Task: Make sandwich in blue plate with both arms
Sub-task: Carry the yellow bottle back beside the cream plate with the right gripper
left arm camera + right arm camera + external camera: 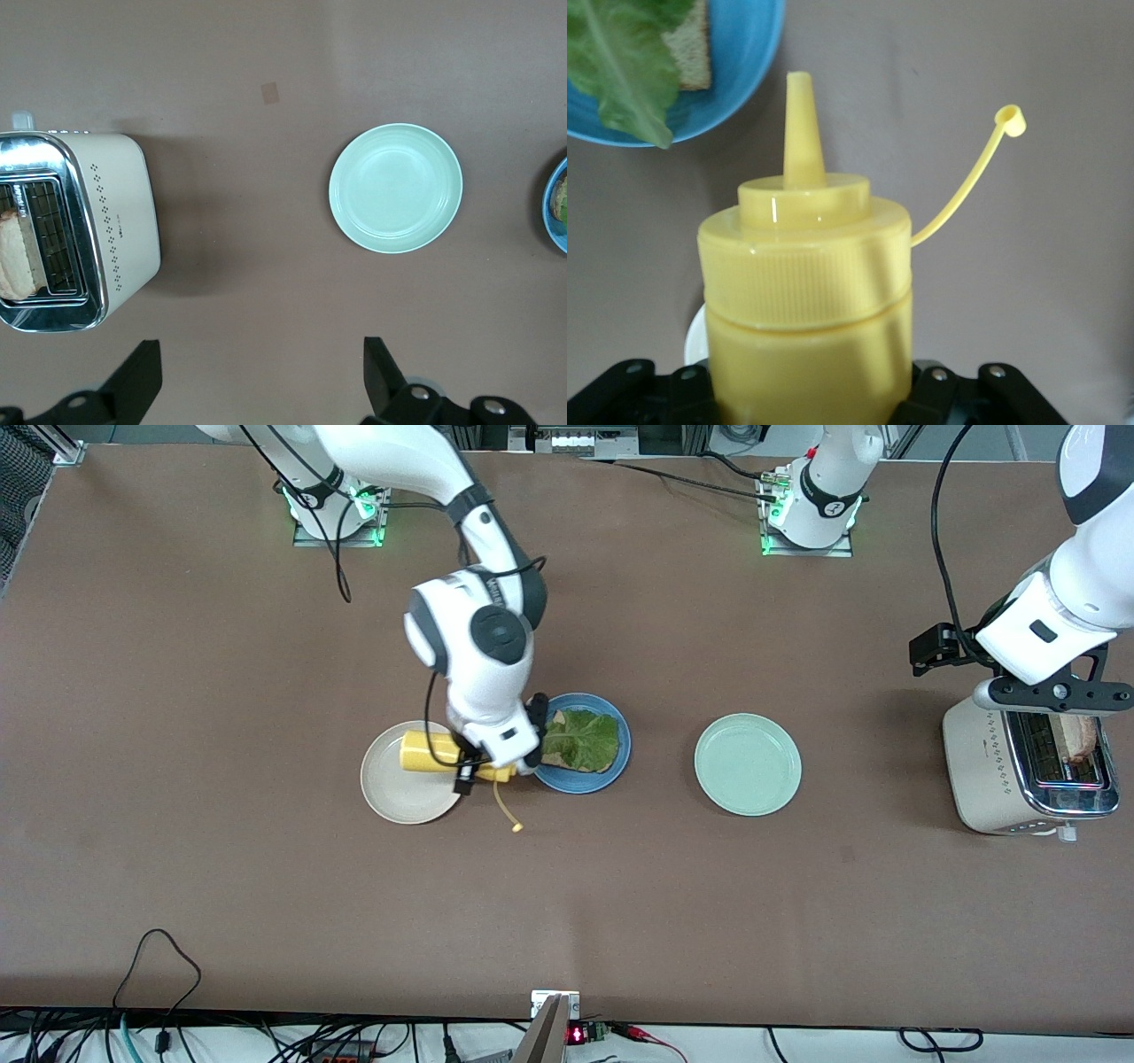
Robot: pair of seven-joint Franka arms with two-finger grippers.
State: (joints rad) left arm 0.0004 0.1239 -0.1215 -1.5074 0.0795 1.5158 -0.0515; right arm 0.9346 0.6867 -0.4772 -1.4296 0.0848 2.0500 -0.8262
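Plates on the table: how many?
3. Cream plate toward the right arm's end, partly under the yellow squeeze bottle; blue plate beside it, holding bread and lettuce; mint-green plate between the blue plate and the toaster. None looks hidden.

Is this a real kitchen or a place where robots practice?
Probably a robot practice lab, not a kitchen. Two arms are bolted to a plain brown table, loose cables run along its edge, and the toaster and blue plate are set out like props.
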